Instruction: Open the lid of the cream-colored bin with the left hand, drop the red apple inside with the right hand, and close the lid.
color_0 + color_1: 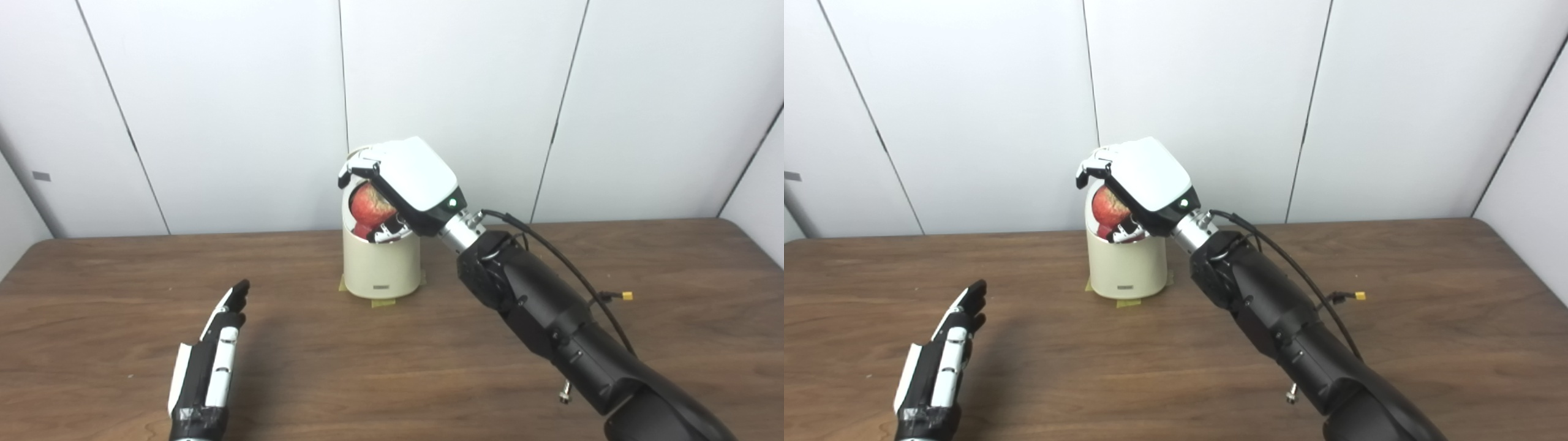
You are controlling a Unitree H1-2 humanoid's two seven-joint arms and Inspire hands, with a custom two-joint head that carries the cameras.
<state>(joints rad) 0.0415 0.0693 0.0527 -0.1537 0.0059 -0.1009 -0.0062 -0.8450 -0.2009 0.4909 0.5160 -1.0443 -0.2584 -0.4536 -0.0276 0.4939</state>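
Apple held at the bin's mouth

The right hand (404, 184) has its fingers curled round the red apple (371, 207) — right at the top of the cream-colored bin (381, 263); the left hand (211, 358) hovers above the table (674, 318), fingers straight and close together — holding nothing.

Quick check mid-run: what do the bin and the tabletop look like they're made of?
The cream-colored bin looks like smooth matte plastic: even colour, soft sheen, rounded moulded edges, though painted metal is possible. The table shows brown wood grain with a low sheen; solid wood or laminate, I cannot tell.
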